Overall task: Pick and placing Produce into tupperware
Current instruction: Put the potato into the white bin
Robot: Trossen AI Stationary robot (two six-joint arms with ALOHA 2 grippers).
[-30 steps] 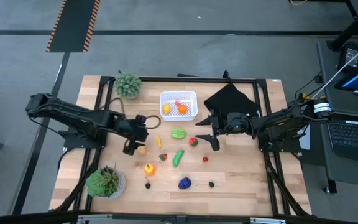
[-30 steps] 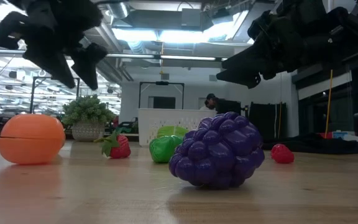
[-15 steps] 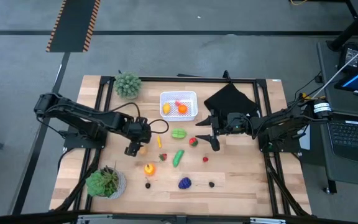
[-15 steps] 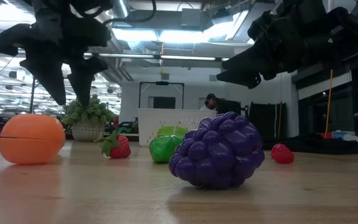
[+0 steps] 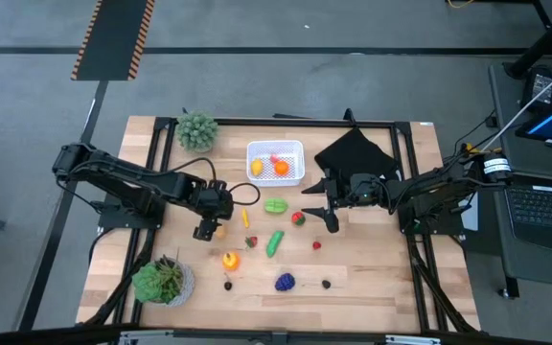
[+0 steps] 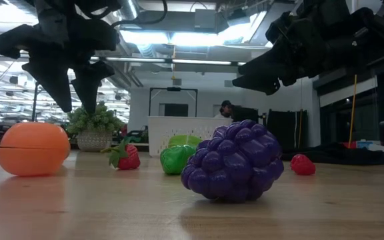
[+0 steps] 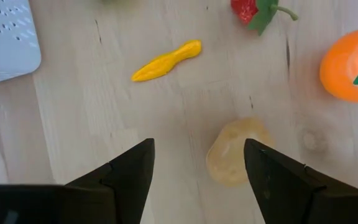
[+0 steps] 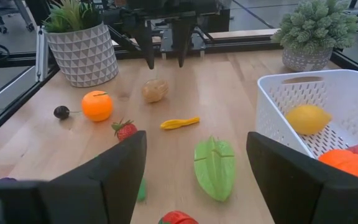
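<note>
No readable writing; left end effector (image 7: 197, 171) hangs open above tan produce (image 7: 236, 151).

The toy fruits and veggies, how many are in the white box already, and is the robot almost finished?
Not nearly. The white tub holds three pieces: yellow, orange and red. The left gripper is open above a tan potato, holding nothing. The right gripper hangs open, empty. About ten pieces lie on the table, like the purple grapes.

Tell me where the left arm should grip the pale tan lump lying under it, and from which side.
Grip the tan lump across its rounded middle, coming straight down. It lies free on the table, and the left end effector, open, already hangs above it.
</note>
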